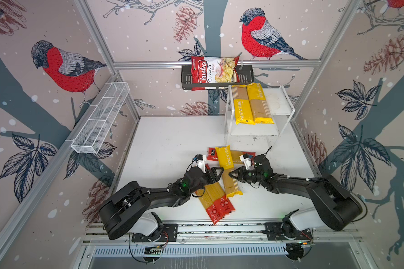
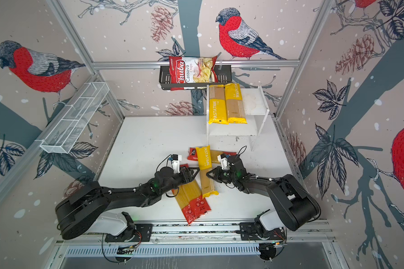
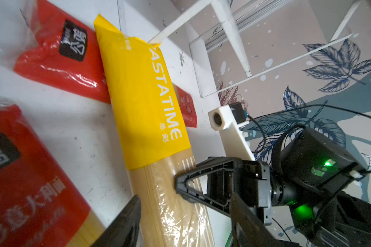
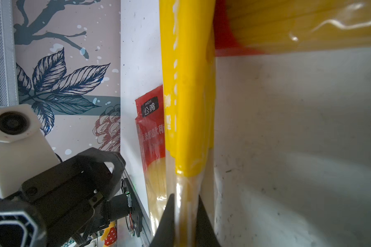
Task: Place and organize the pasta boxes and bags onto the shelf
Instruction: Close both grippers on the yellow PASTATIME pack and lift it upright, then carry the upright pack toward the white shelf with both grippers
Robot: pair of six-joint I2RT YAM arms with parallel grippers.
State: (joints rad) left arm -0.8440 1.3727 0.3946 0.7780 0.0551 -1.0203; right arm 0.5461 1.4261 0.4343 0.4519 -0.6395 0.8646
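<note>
One yellow PASTATIME pack (image 1: 228, 173) lies mid-table, its far end resting on a red pack (image 1: 212, 153) that lies crosswise. My right gripper (image 4: 186, 213) is shut on the clear middle of that yellow pack (image 4: 187, 107), pinching its right edge (image 1: 231, 174). My left gripper (image 3: 184, 222) is open and straddles the same pack (image 3: 141, 102) from the left (image 1: 219, 173), fingers (image 3: 124, 224) apart from the wrapper. Two more red packs (image 1: 216, 205) lie side by side under the left arm. The white shelf (image 1: 278, 102) at the back right carries two PASTATIME packs (image 1: 252, 104) on its top board.
A Chuba Cassava Chips bag (image 1: 214, 72) stands in the black wall basket (image 1: 245, 78) just behind the shelf. A long white wire-mesh basket (image 1: 100, 118) hangs on the left wall. The shelf's lower board (image 1: 254, 131) is bare, and thin white legs (image 1: 282, 132) frame it.
</note>
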